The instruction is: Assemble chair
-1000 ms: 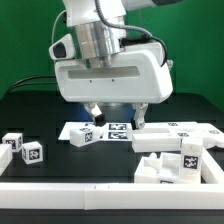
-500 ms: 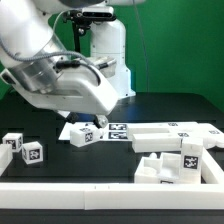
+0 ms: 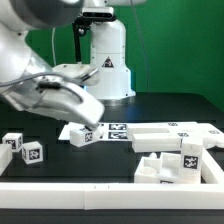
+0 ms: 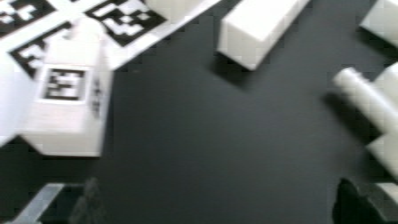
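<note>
The chair is in loose white tagged pieces. One blocky piece point(image 3: 84, 136) lies by the marker board point(image 3: 112, 129); it also shows in the wrist view point(image 4: 63, 100). Two small blocks point(image 3: 12, 143) point(image 3: 33, 152) sit at the exterior view's left. A flat panel point(image 3: 176, 134) and chunky pieces point(image 3: 178, 162) lie at the right. My gripper point(image 3: 90, 116) hangs tilted above the blocky piece. In the wrist view the gripper point(image 4: 210, 203) is open and empty over bare dark table, with one dark finger point(image 4: 365, 205) at each side.
A white border rail point(image 3: 100, 190) runs along the front of the table. The robot base point(image 3: 105, 60) stands at the back. In the wrist view two more white pieces point(image 4: 267, 30) point(image 4: 374, 100) lie ahead, beside the marker board's tags point(image 4: 111, 18).
The arm has swung from upright over the marker board to a tilt toward the exterior view's left. The gripper hand moved left with it. No piece has moved.
</note>
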{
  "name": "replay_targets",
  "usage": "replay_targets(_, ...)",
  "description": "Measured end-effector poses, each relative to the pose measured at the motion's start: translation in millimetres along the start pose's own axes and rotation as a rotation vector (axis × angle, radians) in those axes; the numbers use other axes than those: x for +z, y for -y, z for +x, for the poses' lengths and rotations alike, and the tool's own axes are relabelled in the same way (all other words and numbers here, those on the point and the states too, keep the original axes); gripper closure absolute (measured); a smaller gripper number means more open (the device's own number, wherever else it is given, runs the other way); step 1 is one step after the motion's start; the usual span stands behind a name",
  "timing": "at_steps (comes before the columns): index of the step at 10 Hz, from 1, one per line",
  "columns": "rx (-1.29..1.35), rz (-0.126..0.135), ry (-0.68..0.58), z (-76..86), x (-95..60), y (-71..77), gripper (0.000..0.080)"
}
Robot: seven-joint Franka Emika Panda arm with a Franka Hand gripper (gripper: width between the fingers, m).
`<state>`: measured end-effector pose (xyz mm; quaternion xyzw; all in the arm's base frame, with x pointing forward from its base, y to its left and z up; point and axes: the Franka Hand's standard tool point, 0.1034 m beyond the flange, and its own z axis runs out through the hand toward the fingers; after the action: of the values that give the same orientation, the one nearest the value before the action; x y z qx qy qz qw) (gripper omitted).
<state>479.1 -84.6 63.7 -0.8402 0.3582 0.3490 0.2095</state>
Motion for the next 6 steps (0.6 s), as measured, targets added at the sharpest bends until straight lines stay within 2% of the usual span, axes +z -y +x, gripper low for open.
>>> replay_targets(1, 0.048, 0.013, 0.021, 2.0, 5.2, -26.3, 0.0151)
replay_targets(2, 0.090, 0.029, 0.028, -1.0, 18.7, -37.0, 0.0151)
replay_targets(5, 0.092, 0.027, 0.034, -2.4, 21.0, -38.8, 0.0151)
replay_targets(6, 0.121, 0.055, 0.066, -6.7, 32.7, -46.7, 0.0151)
